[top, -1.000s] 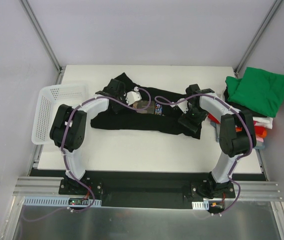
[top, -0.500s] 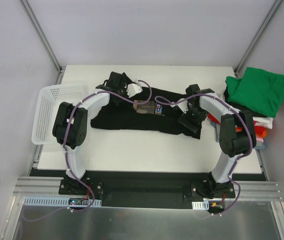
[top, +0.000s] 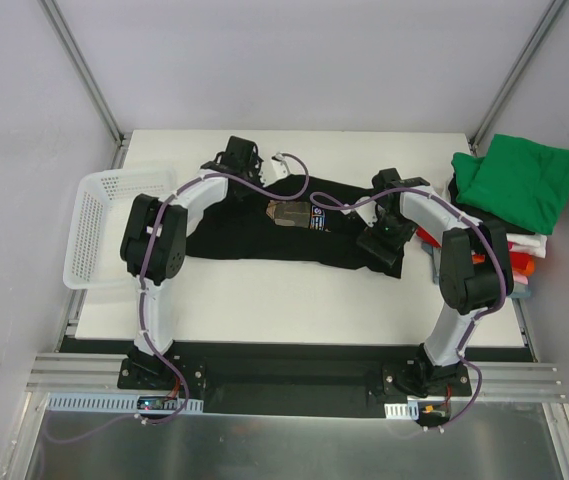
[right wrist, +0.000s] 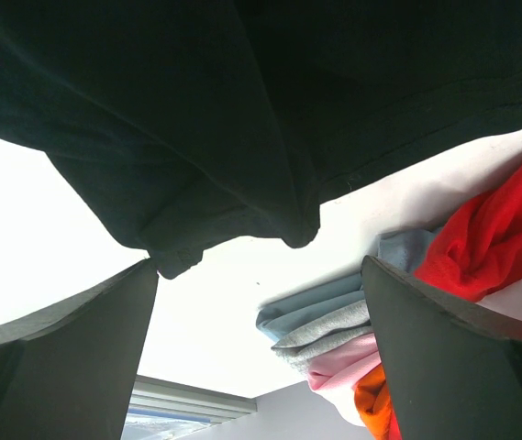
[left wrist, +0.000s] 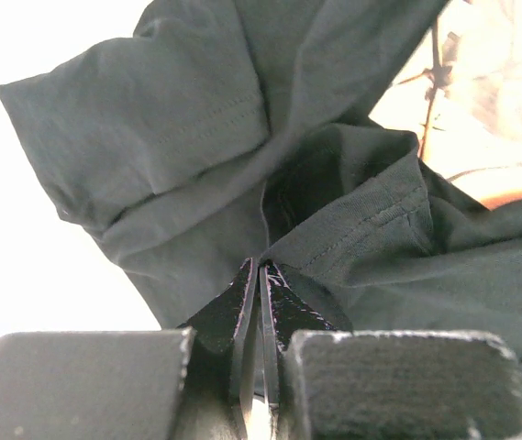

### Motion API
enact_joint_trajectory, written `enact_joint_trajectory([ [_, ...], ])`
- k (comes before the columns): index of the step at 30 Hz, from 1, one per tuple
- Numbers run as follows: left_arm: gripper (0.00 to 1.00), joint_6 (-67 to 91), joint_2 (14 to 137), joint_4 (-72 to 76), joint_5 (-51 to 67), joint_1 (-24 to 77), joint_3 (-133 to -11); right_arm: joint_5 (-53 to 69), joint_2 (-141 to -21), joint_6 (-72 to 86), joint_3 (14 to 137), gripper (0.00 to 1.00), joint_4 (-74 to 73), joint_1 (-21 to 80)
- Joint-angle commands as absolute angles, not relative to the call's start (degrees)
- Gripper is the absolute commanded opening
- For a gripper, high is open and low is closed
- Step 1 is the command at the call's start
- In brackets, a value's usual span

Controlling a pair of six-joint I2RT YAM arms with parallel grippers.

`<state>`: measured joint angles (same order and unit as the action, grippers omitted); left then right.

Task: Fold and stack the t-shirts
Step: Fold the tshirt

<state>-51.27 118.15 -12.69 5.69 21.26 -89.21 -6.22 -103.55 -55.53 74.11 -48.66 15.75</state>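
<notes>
1. Left fingers point(left wrist: 228, 316) are pinching shut on a fold of the black t-shirt point(top: 249, 235), at its far-left corner by the sleeve.
2. Right fingers point(right wrist: 68, 348) are standing wide apart, gripping nothing, over the shirt's right end; contact unclear.
3. The shirt is lying stretched across the mid-bench point(top: 264, 300), chest print point(top: 294, 214) facing up.
4. Folded t-shirts point(top: 526, 248) are sitting stacked at the bench's right edge, green one point(top: 519, 180) topping the pile.
5. Mesh basket point(top: 89, 230) is sitting at the left edge.
</notes>
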Motion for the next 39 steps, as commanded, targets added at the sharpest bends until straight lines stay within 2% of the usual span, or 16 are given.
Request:
enact_joint_trajectory([
  [1, 0.02, -51.59, 119.09, -12.30, 5.54, 20.83, -93.42, -6.50, -101.16, -54.93, 73.57, 0.97, -49.83, 15.91],
  [2, 0.10, -51.59, 119.27, -12.30, 5.71, 20.83, -93.60, -6.42, -101.34, -54.93, 73.65, 0.97, -49.83, 15.91],
  [5, 0.25, -51.06, 119.36, -12.22, 6.07, 20.92, -94.30, -6.42, -101.60, -54.67, 73.74, 0.96, -49.83, 15.91],
  [6, 0.36, -50.72, 119.18, -12.13, 6.15, 20.92, -94.39, -6.24, -101.69, -54.67, 73.65, 0.97, -49.83, 15.91],
  [7, 0.39, -50.28, 119.01, -12.13, 6.07, 20.92, -94.57, -6.33, -101.69, -54.67, 73.91, 0.96, -49.83, 15.91],
  [9, 0.56, -49.75, 118.30, -11.87, 6.06, 20.83, -94.48, -6.33, -101.78, -54.67, 74.09, 0.97, -49.75, 15.82],
  [12, 0.63, -49.22, 117.51, -11.17, 5.63, 20.74, -94.31, -7.47, -101.78, -54.32, 75.41, 0.97, -48.96, 15.91],
  [13, 0.71, -48.96, 117.42, -10.12, 5.36, 20.66, -94.39, -7.91, -101.78, -53.88, 75.85, 0.96, -48.87, 15.91],
  [16, 0.81, -48.34, 118.30, -9.14, 4.13, 20.04, -96.23, -10.63, -101.86, -52.83, 78.57, 0.96, -47.38, 15.91],
  [23, 0.99, -45.88, 123.74, -8.88, 1.50, 18.37, -106.77, -16.61, -102.83, -48.78, 87.35, 0.96, -44.82, 15.64],
  [30, 0.99, -44.83, 126.65, -8.97, 0.35, 18.28, -111.01, -16.71, -110.03, -46.68, 97.11, 0.96, -47.29, 15.56],
  [39, 1.00, -44.65, 117.34, -9.84, 1.93, 17.93, -97.31, -5.03, -114.87, -43.07, 101.51, 0.96, -50.10, 15.38],
])
